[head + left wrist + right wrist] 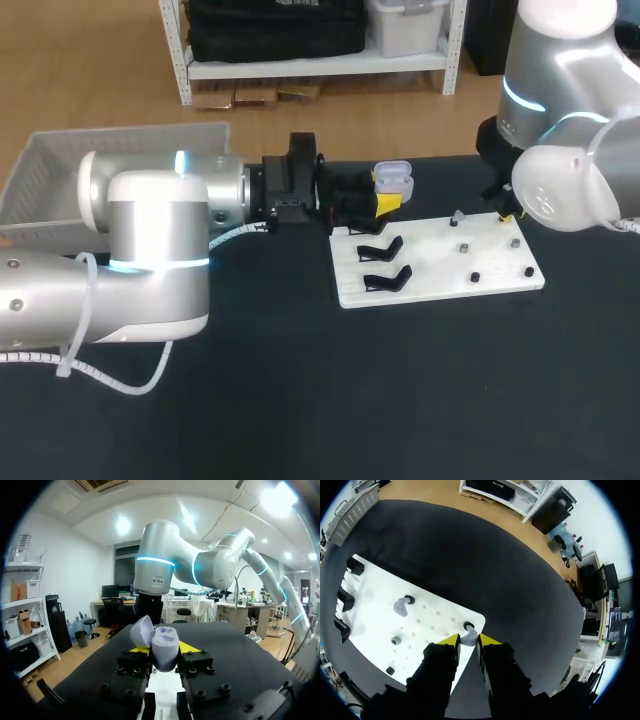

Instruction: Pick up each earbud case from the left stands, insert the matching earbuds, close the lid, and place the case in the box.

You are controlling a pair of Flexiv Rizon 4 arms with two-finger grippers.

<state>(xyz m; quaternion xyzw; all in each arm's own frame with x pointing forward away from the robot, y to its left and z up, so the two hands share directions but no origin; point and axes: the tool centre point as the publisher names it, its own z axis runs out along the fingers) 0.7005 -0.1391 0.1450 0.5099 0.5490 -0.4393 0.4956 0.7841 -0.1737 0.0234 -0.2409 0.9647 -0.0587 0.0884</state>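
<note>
left claw (164,649) closed on open earbud case (165,641), held above surface (300,400) beside white board (440,272) | right claw (469,641) pinched on earbud (469,638) at board edge | earbud judged light, slippery: best gripped across body

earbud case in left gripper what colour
Earbud case is pale lavender, clearest in the left wrist view.

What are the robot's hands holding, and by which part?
The left hand holds the open earbud case by its lower body. The right hand pinches a grey earbud by its sides, on the white board.
</note>
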